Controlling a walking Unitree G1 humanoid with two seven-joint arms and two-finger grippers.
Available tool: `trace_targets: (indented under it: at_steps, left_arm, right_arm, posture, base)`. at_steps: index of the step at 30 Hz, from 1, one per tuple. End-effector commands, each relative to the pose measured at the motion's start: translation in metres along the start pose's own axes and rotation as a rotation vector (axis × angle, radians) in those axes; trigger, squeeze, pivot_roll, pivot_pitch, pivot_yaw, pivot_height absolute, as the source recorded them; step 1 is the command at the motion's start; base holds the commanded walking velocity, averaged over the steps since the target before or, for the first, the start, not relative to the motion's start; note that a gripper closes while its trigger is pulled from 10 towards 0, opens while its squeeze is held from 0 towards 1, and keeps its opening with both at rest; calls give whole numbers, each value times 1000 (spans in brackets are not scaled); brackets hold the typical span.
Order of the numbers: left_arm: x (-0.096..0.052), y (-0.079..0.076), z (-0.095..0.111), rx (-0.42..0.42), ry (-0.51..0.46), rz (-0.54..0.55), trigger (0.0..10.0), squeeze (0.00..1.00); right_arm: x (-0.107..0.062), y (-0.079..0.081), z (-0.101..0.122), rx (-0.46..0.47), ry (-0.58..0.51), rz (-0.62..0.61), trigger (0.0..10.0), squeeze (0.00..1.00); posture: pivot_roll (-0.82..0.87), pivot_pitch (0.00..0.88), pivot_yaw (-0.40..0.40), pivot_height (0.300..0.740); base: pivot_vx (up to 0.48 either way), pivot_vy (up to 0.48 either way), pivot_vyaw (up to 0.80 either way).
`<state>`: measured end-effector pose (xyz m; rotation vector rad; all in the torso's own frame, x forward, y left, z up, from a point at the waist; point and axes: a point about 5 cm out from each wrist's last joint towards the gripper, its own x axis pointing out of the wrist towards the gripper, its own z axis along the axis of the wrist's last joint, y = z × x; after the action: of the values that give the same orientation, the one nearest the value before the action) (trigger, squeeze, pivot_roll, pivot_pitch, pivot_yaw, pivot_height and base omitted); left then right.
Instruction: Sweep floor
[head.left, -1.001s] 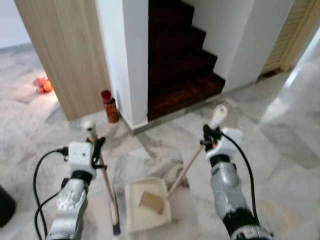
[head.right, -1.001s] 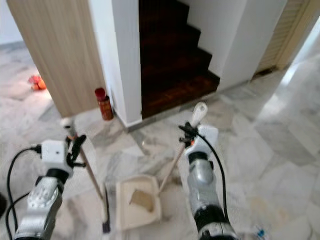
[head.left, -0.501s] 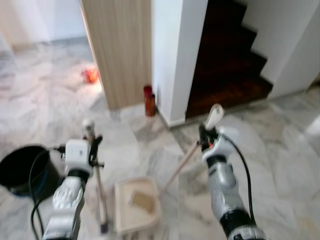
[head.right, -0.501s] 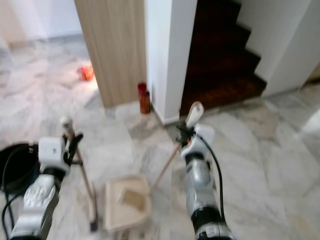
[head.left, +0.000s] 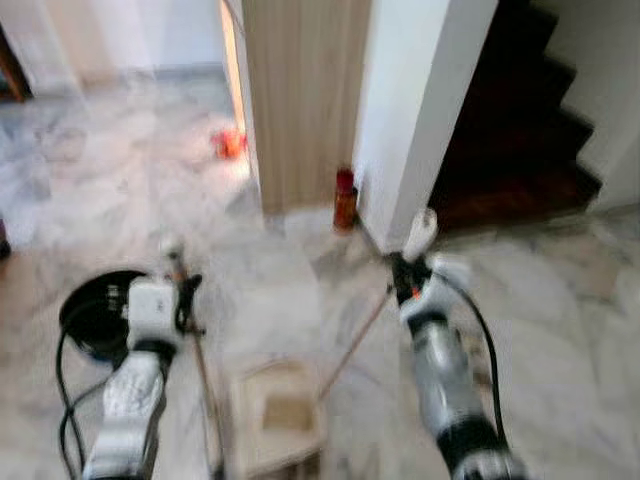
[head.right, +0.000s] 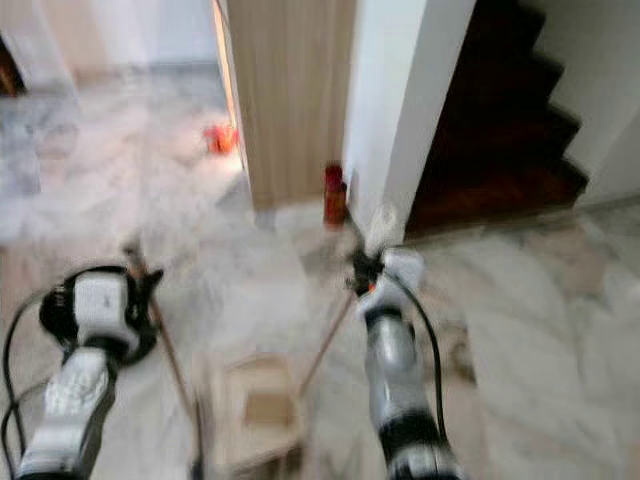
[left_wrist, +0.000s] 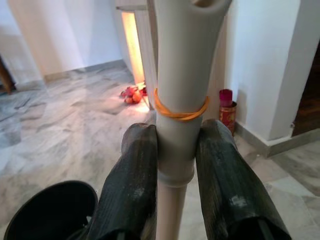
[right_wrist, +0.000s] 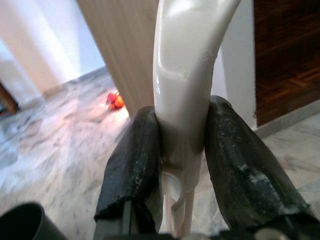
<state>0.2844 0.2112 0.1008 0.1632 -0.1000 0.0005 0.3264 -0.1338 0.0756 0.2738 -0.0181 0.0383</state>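
My left gripper (head.left: 183, 298) is shut on the broom handle (left_wrist: 180, 90), a pale grip with an orange rubber band; the broom's stick (head.left: 205, 385) runs down to the marble floor. In my right gripper (head.left: 405, 280), also shut, is the white dustpan handle (right_wrist: 187, 75). Its wooden stick (head.left: 355, 340) slopes down to the cream dustpan (head.left: 283, 425), which rests on the floor between my arms with a tan scrap in it.
A black bin (head.left: 95, 315) stands on the floor to my left. A red can (head.left: 345, 200) sits by the white pillar (head.left: 420, 110), beside a wood panel (head.left: 300, 90). Dark stairs (head.left: 525, 140) rise at the right. Orange objects (head.left: 228, 143) lie farther off.
The camera has swung left: stairs and pillar slid right, and the black bin has come further into view on the left. Both grippers keep their hold.
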Motion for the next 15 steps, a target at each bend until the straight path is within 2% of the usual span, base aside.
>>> trace_targets:
  at_steps: [1, 15]
  left_arm:
    - [4, 2, 9, 10, -38, -4, 10000, 0]
    - [5, 2, 11, 16, -40, -15, 10000, 0]
  right_arm:
    - [8, 8, 15, -7, -58, 30, 10000, 0]
    - [7, 9, 14, 2, -47, 45, 10000, 0]
  posture:
    - [172, 0, -29, 740]
    - [171, 0, -26, 740]
  base:
    - [0, 292, 0]
    - [0, 287, 0]
